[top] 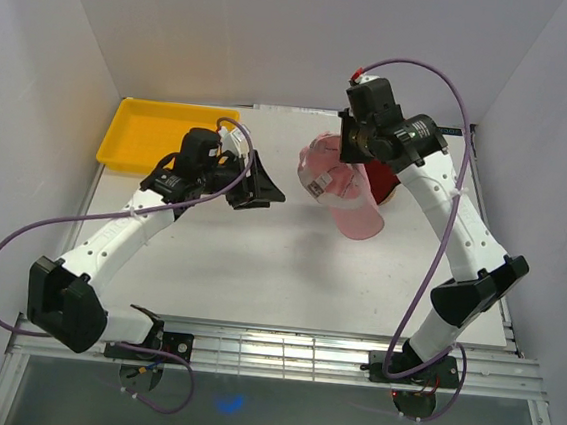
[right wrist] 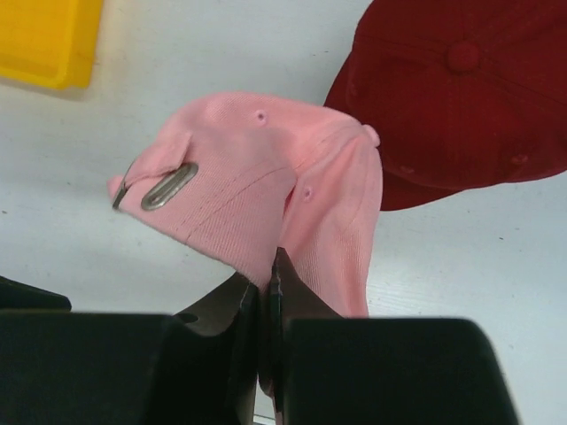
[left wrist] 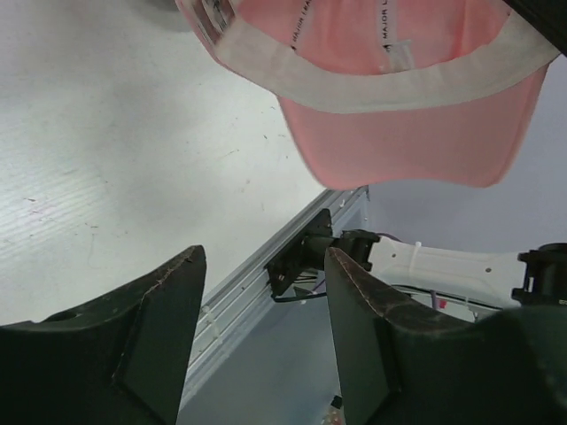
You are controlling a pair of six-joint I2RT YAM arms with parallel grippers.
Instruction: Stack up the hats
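From above: shows the right fingers (top: 352, 157) clamped on a pink hat (top: 344, 193) toward the far right of the desk (top: 258, 270), with a dark red hat (top: 387, 185) just beside it on the right. Shows the left fingers (top: 270, 193) near the middle, and a yellow tray (top: 130, 137) at the far left corner.

From the left wrist: looks across and down at the pink hat's underside, its white sweatband and brim hanging clear of the desk. Shows the left fingers spread apart, holding nothing.

From the right wrist: shows the right fingers pressed together on a fold of pink crown fabric near the metal strap buckle (right wrist: 168, 186), with the dark red hat lying crown-up just beyond.

Probably handles as light, floppy cloth with only the brim stiff. Best taken by the crown, leaving the brim free to nest over the red hat.
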